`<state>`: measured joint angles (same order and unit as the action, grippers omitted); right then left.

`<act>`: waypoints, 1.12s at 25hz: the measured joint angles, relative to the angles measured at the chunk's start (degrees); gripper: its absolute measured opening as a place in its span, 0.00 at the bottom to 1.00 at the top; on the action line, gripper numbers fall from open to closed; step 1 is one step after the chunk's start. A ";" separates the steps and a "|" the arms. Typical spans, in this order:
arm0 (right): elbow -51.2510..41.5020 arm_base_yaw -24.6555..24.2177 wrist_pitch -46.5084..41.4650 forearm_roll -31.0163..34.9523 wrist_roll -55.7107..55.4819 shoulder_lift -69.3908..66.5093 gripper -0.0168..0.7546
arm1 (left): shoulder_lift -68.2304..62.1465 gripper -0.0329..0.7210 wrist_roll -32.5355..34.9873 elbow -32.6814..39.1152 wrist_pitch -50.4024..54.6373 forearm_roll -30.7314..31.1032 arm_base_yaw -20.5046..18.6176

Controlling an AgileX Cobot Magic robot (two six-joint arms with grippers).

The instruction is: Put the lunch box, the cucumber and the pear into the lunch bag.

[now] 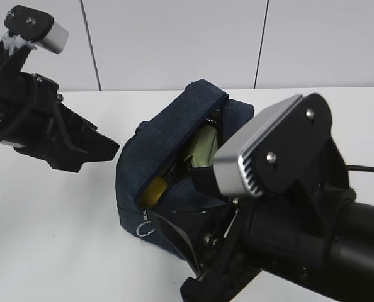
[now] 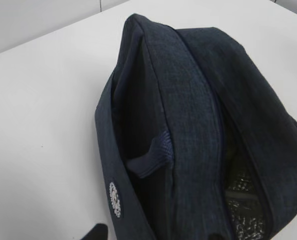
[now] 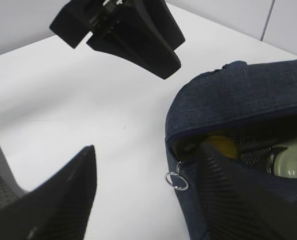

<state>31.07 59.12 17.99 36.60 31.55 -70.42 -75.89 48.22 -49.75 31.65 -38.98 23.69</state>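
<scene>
Right wrist view: lunch bag (image 3: 238, 95) at right of frame, mouth open, pear (image 3: 221, 145) and lunch box (image 3: 291, 157) inside. Right hand (image 3: 143, 195) spread wide, one finger at the opening, nearer. Left hand (image 3: 121, 30) upper left; spread unclear.

Showing on the white table (image 1: 48, 214): one navy lunch bag (image 1: 174, 135); one pale green lunch box (image 1: 203, 151) and one yellow pear (image 1: 152, 190) sitting inside it; one metal ring pull (image 1: 145, 229); two black grippers, left gripper (image 1: 102, 148) and right gripper (image 3: 143, 195).
</scene>
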 joint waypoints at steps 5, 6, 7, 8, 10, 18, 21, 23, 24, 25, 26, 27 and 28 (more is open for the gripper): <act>0.00 0.08 6.51 0.00 -0.24 -4.16 0.65 | 0.07 0.51 0.14 0.00 0.78 -0.02 0.00; 0.00 0.08 6.24 0.00 -0.24 -4.77 0.65 | 0.07 0.51 0.14 0.00 0.81 -0.13 0.00; 0.00 0.08 5.62 0.00 -0.24 -5.65 0.65 | 0.07 0.51 0.14 0.00 0.75 -0.19 0.00; 0.00 0.08 4.95 -0.51 -0.50 -6.94 0.65 | 0.07 0.51 0.14 0.00 0.66 -0.19 0.00; 0.00 0.08 4.60 -3.04 -2.60 -10.49 0.65 | 0.07 0.51 0.14 0.00 0.52 -0.41 0.00; 0.00 0.08 16.20 -19.04 -21.79 -27.34 0.65 | 0.07 0.51 0.14 0.00 -1.18 -2.57 0.00; 0.12 0.08 23.02 -18.17 -22.69 -32.40 0.65 | 0.07 0.51 0.14 0.00 -1.31 -2.66 0.00; 0.52 0.08 26.34 -17.33 -22.89 -35.64 0.65 | 0.07 0.51 0.14 0.00 -1.49 -2.71 0.00; 0.98 0.08 27.09 -17.18 -22.89 -37.11 0.65 | 0.07 0.51 0.14 0.00 -1.63 -2.73 0.00; 1.69 0.08 27.61 -16.93 -22.89 -39.02 0.65 | 0.07 0.51 0.14 0.00 -1.63 -2.73 0.00; 2.04 0.08 27.77 -16.64 -22.97 -39.74 0.65 | 0.07 0.51 0.14 0.00 -1.63 -2.78 0.00; 3.03 0.08 28.54 -15.62 -22.97 -41.56 0.65 | 0.07 0.51 0.14 0.00 -1.69 -2.78 0.00; 3.51 0.08 29.39 -14.69 -22.97 -42.29 0.65 | 0.07 0.51 0.14 0.00 -1.75 -2.78 0.00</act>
<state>34.58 59.20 47.38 21.92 8.57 -112.71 -75.82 48.36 -49.75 29.90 -41.76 23.69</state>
